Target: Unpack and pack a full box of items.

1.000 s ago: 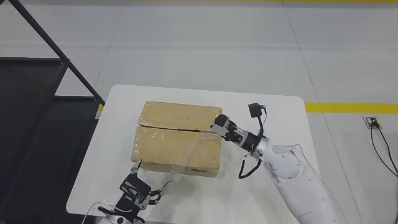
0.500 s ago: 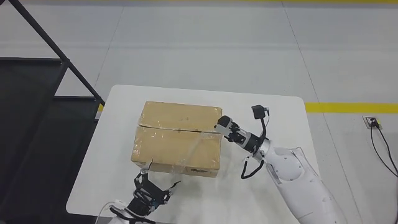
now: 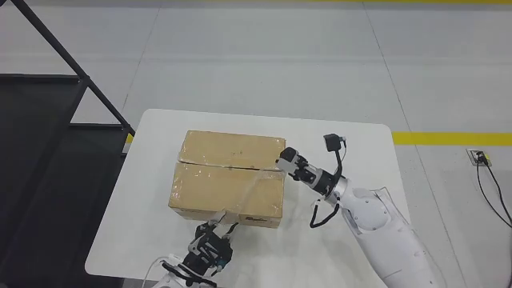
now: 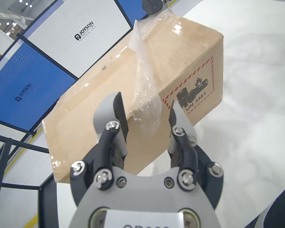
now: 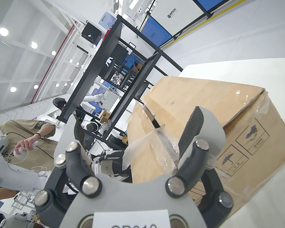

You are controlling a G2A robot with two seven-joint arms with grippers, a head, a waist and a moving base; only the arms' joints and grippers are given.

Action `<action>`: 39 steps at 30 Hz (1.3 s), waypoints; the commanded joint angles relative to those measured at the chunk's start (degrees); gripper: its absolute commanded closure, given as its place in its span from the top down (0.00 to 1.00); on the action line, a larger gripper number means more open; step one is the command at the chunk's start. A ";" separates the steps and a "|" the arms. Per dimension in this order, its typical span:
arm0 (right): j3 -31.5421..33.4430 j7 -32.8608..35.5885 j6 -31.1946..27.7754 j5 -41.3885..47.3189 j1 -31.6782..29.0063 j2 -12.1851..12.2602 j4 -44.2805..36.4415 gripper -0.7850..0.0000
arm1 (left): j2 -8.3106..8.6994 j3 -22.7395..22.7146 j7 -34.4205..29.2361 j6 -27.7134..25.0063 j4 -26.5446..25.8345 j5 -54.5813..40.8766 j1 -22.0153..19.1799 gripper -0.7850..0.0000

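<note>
A taped brown cardboard box (image 3: 228,178) lies shut in the middle of the white table (image 3: 352,138). A strip of clear tape (image 4: 144,88) is peeled off its top and hangs down its near side. My left gripper (image 4: 147,117) is open at that near side, by the table's front edge, and the loose tape end hangs between its fingers (image 4: 118,111). In the top view the left gripper (image 3: 212,248) sits just below the box. My right gripper (image 3: 286,160) is open at the box's right end, with the tape's other end (image 5: 156,138) between its fingers (image 5: 196,129).
A black metal rack (image 3: 48,128) stands off the table's left side. Bare table surface lies to the right of the box and along its far side. The box (image 5: 204,110) carries printed warning labels on its sides.
My left gripper has moved right along the table's front edge and closer to the box's near side. The right gripper has barely shifted.
</note>
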 commanded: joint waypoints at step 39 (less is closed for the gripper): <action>-0.81 5.29 -3.61 4.07 -0.46 0.63 -3.67 1.00 | -1.34 -12.69 -14.54 -14.57 -8.81 -56.08 0.38 0.00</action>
